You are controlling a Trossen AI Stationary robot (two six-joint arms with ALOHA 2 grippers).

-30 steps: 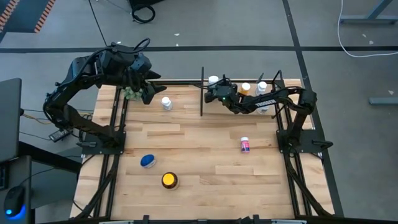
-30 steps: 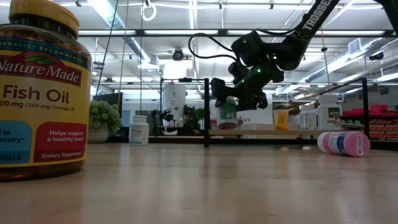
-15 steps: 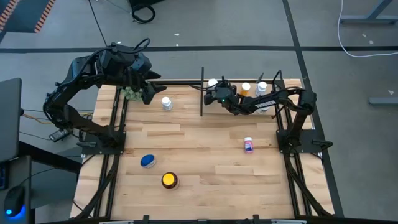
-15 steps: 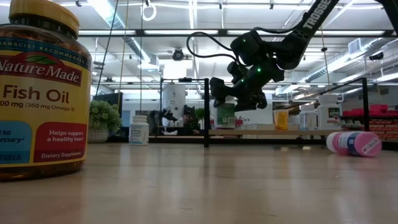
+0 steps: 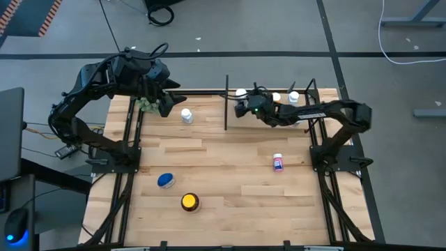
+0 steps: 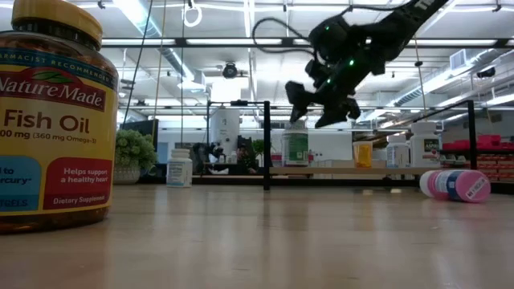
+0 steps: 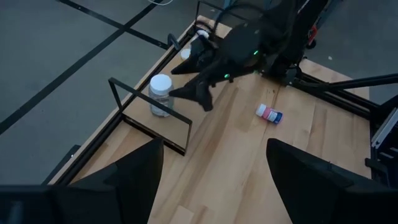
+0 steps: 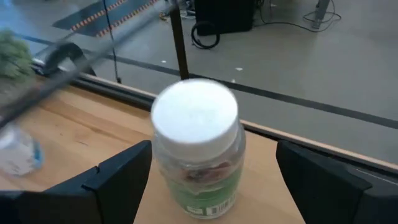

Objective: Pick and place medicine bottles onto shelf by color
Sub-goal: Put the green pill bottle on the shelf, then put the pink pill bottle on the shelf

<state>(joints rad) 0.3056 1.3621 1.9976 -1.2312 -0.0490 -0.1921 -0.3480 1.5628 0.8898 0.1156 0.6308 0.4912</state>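
Medicine bottles are our subject: the green-labelled, white-capped clear bottle stands upright on the light wooden shelf board framed by thin black rods, at its end nearest the tall black corner post.

Right gripper hangs just above and beside that bottle's cap, fingers spread wide, holding nothing. The right wrist view shows both dark fingers flanking the bottle with clear gaps on each side.

Left gripper waits at the far left corner of the table by the green fuzzy plant ball, fingers spread, holding nothing.

Risks, as we judge them:
- A finger is close enough to clip the cap on any sideways move; the tall, narrow bottle would tip, possibly off the shelf's outer edge.
- The arm reaches over the other shelf bottles; a low sweep could knock them.
- The pink-and-white bottle lies on its side on the plank tabletop and can roll when approached.

View differences:
- The low view alone shows the gripper's height over the cap; the high view hides most of the bottle under the arm.
- The high view alone shows the blue-lidded bottle still on the table.
- The low view shows the wide amber fish-oil bottle by its label, the high view by its yellow lid.
- The left wrist view shows the shelf's outer edge lying beside the open floor.
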